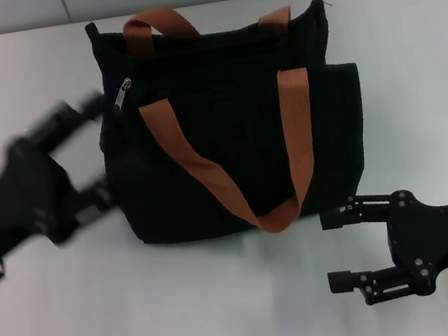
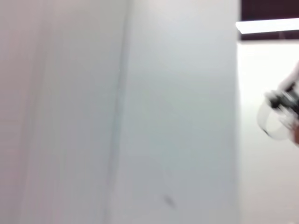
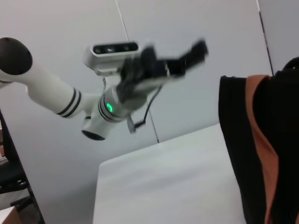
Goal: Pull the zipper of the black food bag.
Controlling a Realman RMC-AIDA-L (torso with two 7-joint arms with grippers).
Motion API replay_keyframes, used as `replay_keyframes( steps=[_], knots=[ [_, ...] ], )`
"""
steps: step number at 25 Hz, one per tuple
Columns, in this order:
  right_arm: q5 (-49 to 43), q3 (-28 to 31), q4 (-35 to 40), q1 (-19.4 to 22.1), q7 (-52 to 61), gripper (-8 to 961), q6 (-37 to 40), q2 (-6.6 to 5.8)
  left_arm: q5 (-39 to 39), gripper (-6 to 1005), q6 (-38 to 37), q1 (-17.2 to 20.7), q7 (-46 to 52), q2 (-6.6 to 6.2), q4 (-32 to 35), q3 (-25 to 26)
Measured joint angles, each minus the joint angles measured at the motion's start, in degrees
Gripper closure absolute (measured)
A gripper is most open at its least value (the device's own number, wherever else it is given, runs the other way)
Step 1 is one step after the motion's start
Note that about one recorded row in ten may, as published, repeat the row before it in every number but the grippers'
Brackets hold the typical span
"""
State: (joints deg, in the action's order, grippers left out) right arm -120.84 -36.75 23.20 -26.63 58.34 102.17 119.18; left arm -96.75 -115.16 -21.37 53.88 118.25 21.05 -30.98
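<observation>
The boxy black fabric food bag [image 1: 230,124] with orange-brown straps lies centre frame on the white desk [image 1: 228,304]. Its small silvery zipper tab [image 1: 123,93] sits upper left. The left pincer [image 1: 89,151], released, nears it at the approach stage; next comes closing on the tab. The right pincer [image 1: 339,249], lower right, waits released.

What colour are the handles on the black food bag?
Orange-brown; the handles of the black food bag show best in the head view.
</observation>
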Motion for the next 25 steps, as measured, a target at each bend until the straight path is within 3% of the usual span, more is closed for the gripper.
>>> replay_keyframes(
  steps=[3, 6, 11, 13, 17, 19, 25],
  knots=[
    [0.0, -0.2, 0.0, 0.0, 0.0, 143, -0.2, 0.00, 7.9, 182, 0.7, 0.7, -0.8, -0.17, -1.3, 0.1],
    [0.0, -0.3, 0.0, 0.0, 0.0, 143, -0.3, 0.00, 9.8, 183, 3.7, 0.2, -0.7, -0.95, -0.6, 0.1],
    [-0.1, 0.0, 0.1, 0.5, 0.1, 143, -0.3, 0.00, 9.3, 184, 17.6, -1.0, 2.2, -3.93, 0.0, -0.3],
    [-0.1, 0.0, 0.1, 0.7, 0.2, 143, -0.3, -0.02, 7.2, 184, 21.6, -1.1, 2.0, -4.89, 1.2, -0.6],
    [0.0, 0.0, 0.2, 0.8, 1.3, 143, -0.8, -0.07, 3.2, 185, 22.8, -1.2, 2.2, -5.55, 3.1, -0.6],
    [0.0, 0.0, 0.3, 0.8, 2.0, 143, -1.1, -0.08, -3.6, 186, 21.4, -1.7, 2.7, -6.22, 5.3, -0.6],
    [0.0, 0.0, 0.0, 0.7, 2.3, 143, -1.6, -0.09, -8.7, 187, 21.7, -3.0, 2.2, -6.04, 6.2, -0.6]
  ],
)
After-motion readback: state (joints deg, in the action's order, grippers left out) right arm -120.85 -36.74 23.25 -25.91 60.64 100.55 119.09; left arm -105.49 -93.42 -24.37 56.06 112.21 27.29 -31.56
